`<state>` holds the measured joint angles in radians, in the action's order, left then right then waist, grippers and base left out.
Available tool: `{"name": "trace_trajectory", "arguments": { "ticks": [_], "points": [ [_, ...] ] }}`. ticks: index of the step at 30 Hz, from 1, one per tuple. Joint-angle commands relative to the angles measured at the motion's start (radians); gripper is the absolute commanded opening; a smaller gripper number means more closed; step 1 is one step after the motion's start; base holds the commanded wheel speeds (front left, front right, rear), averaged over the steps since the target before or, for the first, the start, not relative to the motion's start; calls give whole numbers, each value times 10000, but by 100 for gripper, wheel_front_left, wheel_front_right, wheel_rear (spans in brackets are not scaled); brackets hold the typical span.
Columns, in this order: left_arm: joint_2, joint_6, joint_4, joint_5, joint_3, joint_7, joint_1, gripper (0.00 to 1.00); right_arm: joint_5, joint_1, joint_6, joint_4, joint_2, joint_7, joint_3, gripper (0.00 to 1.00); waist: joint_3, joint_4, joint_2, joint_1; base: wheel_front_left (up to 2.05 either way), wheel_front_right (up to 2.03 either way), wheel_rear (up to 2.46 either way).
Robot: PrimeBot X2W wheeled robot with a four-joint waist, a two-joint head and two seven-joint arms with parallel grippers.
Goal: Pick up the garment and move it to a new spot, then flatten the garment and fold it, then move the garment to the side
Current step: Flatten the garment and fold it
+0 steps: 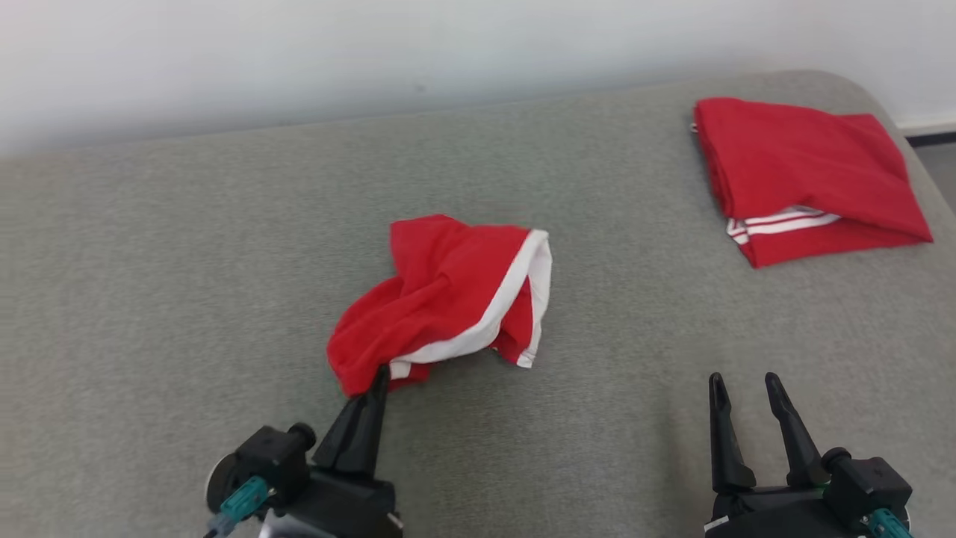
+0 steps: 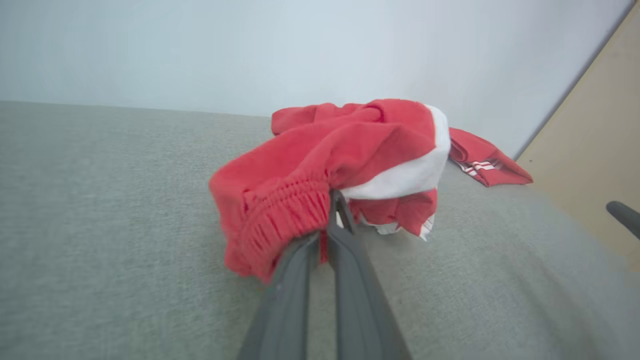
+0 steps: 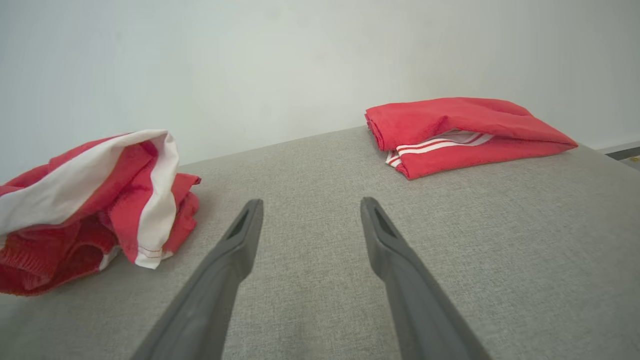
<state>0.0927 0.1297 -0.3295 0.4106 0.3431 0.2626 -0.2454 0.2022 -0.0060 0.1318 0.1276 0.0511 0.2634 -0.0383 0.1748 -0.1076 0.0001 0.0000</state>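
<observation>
Left gripper [image 1: 377, 377] pinches the crumpled red shorts [image 1: 448, 291] at the elastic waistband [image 2: 280, 210]; right gripper [image 1: 743, 382] spread, empty.

You have a grey woven fabric surface [image 1: 187, 299] under your right gripper [image 1: 743, 379]; ahead of it, past the far edge, rises a plain white wall [image 1: 373, 52].

Red garment [image 1: 441, 291] with white bands on grey surface [image 1: 187, 284].
</observation>
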Motion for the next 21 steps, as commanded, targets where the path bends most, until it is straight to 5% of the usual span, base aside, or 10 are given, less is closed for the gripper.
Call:
{"name": "trace_trajectory", "arguments": {
  "ticks": [1, 12, 21],
  "points": [
    [174, 8, 113, -68, 27, 29, 270, 0, 54, 90, -27, 19, -21, 11, 10, 100, -317, 691, -1, 0, 0, 0, 0],
    [1744, -3, 137, 444, 107, -53, 1965, 0, 130, 248, -27, 94, -19, 11, 201, 100, -514, 1164, -1, 0, 0, 0, 0],
    [2213, -121, -712, 468, -164, -1, 2542, 0, 7, 356, -28, 145, -22, 11, 48, 100, -601, 1215, -1, 0, 0, 0, 0]
  ]
}}
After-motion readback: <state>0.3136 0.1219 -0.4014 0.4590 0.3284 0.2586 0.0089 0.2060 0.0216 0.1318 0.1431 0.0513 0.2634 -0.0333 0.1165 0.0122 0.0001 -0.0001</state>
